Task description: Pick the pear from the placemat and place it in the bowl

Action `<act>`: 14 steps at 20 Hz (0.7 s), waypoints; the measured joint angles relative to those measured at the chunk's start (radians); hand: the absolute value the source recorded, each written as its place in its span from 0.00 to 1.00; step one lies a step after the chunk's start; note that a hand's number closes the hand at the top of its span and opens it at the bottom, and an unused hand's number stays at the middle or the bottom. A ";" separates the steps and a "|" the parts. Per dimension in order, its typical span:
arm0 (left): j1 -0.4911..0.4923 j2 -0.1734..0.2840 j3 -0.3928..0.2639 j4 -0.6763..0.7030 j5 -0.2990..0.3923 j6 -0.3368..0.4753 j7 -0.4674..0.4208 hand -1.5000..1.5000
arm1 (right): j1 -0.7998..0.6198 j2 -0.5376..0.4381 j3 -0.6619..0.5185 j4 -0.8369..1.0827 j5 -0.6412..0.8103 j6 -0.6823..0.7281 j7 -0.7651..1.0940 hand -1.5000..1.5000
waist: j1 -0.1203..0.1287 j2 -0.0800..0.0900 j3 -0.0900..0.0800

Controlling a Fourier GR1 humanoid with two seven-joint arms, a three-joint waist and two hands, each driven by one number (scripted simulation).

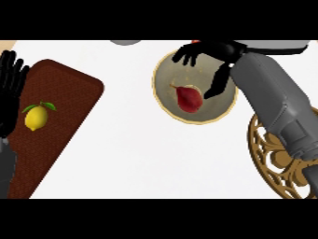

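I see the dark red pear (pixel 188 98) lying inside the pale, gold-rimmed round bowl (pixel 162 84), stem toward the upper left, long axis running down-right. My right hand (pixel 206 52) hangs over the bowl's far rim, fingers spread and holding nothing; the pear lies just below them. My left hand (pixel 3 88) rests open by the brown woven placemat (pixel 65 93), beside a yellow lemon (pixel 36 117).

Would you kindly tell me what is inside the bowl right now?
A red pear lies inside the bowl, released. The right hand hangs open over the far rim, hiding part of the bowl.
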State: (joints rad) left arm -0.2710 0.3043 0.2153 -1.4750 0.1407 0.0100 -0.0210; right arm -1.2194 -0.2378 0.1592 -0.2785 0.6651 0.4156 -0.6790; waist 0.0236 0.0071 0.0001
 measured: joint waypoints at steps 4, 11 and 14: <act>-0.014 -0.005 -0.002 0.006 0.000 0.002 0.003 0.50 | 0.019 0.029 -0.073 0.027 -0.074 0.008 -0.005 0.00 | 0.003 0.003 0.000; -0.026 -0.006 -0.005 0.009 0.001 -0.005 0.000 0.50 | -0.025 -0.024 -0.256 0.071 -0.233 -0.006 0.021 0.00 | 0.019 0.011 0.001; -0.027 -0.011 -0.013 0.007 -0.005 -0.004 -0.005 0.50 | -0.039 -0.084 -0.311 0.103 -0.275 0.005 0.038 0.00 | 0.029 0.016 0.001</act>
State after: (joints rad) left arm -0.2975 0.2930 0.2026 -1.4682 0.1359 0.0061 -0.0262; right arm -1.2582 -0.3218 -0.1516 -0.1758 0.3897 0.4206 -0.6406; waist 0.0529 0.0233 0.0011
